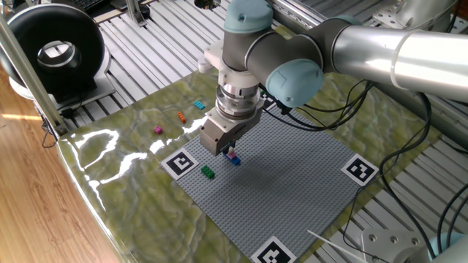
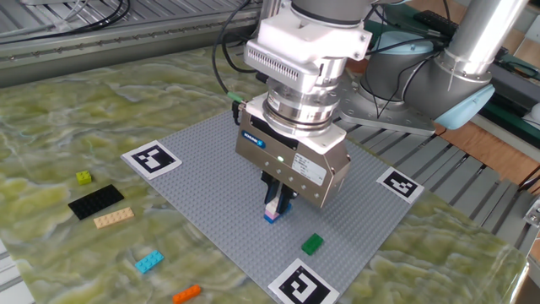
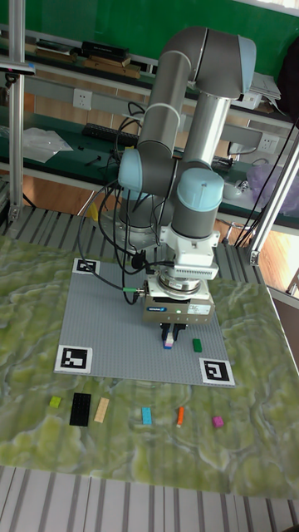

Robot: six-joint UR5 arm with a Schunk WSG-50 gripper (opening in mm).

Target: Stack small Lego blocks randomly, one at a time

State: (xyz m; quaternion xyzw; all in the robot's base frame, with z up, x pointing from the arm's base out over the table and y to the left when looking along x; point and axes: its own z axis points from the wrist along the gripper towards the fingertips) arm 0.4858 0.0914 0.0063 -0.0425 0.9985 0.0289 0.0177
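Note:
My gripper (image 2: 277, 205) points straight down over the grey baseplate (image 2: 202, 181). Its two dark fingers stand close together around a small pink-and-whitish Lego block that sits on a blue block (image 2: 272, 217). The same little stack (image 1: 232, 156) shows under the gripper (image 1: 229, 151) in the first fixed view and in the tall fixed view (image 3: 169, 342). A green block (image 2: 313, 244) lies alone on the baseplate near the stack. Off the plate on the mat lie a cyan block (image 2: 149, 261), an orange block (image 2: 187, 293) and a magenta block (image 3: 218, 421).
Black-and-white marker tags (image 2: 152, 158) mark the baseplate's corners. A black flat plate (image 2: 95, 202), a tan plate (image 2: 113, 218) and a lime brick (image 2: 83, 177) lie on the green mat. A black round device (image 1: 51, 51) stands at the table's far corner.

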